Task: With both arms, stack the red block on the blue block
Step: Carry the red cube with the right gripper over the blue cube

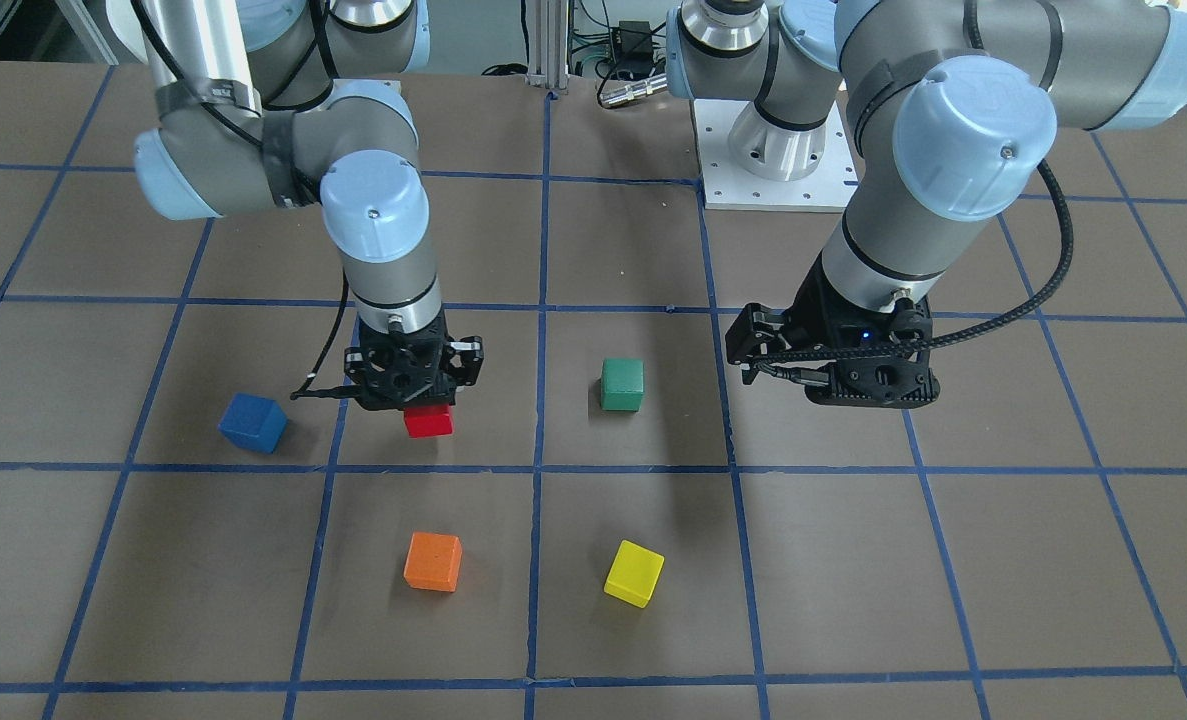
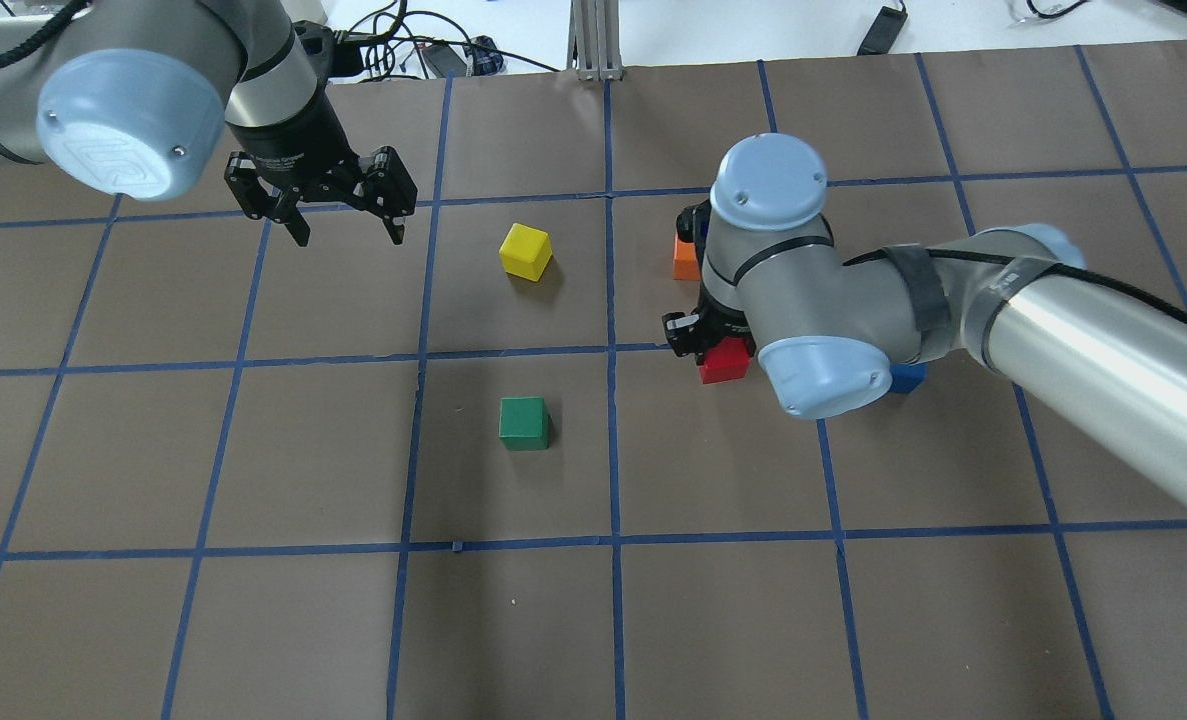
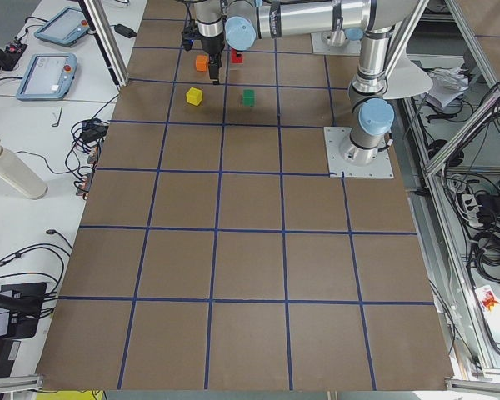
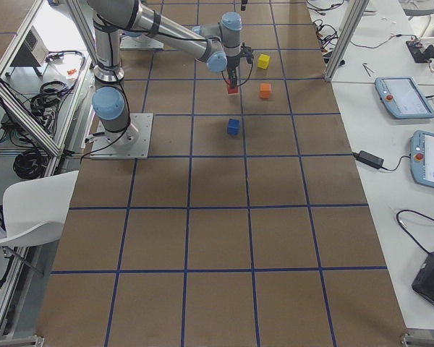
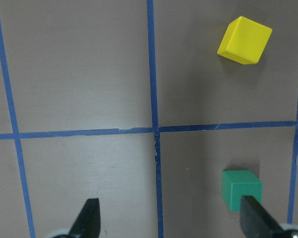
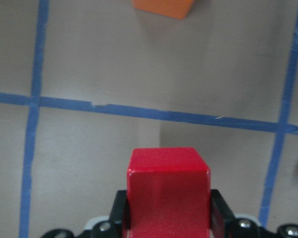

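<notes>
Bright, even, diffuse overhead light. Shadows on the brown worktop (image 1: 853, 600) are soft and faint. Exterior views are sharp; the right wrist view is blurred, its red block (image 6: 168, 188) soft-edged.

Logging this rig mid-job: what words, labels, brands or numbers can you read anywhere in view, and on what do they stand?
No text reads clearly in any view.
Embossed emblem on the left arm's joint cap: too faint to read.
Handheld screens on the side bench: too small to read.
Red block, blue block, green cube, yellow cube, orange cube: visible faces blank.
</notes>
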### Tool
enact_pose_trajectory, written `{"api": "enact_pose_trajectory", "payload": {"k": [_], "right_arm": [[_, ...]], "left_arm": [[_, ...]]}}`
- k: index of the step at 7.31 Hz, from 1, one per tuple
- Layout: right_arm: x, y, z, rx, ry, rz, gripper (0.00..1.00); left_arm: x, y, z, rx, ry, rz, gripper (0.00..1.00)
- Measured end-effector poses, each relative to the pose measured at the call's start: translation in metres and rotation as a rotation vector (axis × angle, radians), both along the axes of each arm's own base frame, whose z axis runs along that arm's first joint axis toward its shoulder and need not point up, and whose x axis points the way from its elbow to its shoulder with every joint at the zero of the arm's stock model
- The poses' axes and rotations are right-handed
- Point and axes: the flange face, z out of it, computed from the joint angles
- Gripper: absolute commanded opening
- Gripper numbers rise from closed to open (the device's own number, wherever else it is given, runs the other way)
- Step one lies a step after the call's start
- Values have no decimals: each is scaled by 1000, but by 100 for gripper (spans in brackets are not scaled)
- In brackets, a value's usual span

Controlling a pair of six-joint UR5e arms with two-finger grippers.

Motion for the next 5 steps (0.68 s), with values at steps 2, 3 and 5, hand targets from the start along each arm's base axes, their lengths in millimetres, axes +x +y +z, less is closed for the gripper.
{"api": "enact_pose_trajectory", "payload": {"k": [2, 3, 5], "right_arm": [[-86, -5, 33, 25, 4, -161, 1], [-122, -4, 33, 40, 7, -229, 1], [-169, 2, 18, 74, 16, -281, 1]], "left_arm": [[0, 0, -2, 5, 0, 0, 100], [0, 1, -4, 8, 0, 1, 100], [0, 1, -4, 9, 0, 1, 100]]}}
